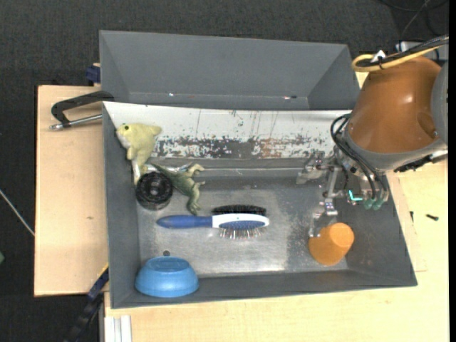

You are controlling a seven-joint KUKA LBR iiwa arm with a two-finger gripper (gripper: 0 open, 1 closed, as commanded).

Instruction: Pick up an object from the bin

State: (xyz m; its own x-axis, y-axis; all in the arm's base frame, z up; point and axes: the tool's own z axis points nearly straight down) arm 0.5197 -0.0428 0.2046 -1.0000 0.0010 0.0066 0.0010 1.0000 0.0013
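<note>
The arm [440,105] was seen coming in from the right, its wrist end capped by a big orange cover [395,112]. Dark cables [353,164] were looped underneath that. The hand [323,221] was held low and pointed pretty much straight down, just left of the cover.

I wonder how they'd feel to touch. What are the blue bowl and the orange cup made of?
The blue bowl looks like hard plastic: smooth, one even colour, a faint sheen. The orange cup seems plastic too, perhaps foam; its dull, matte surface leaves that open.
</note>
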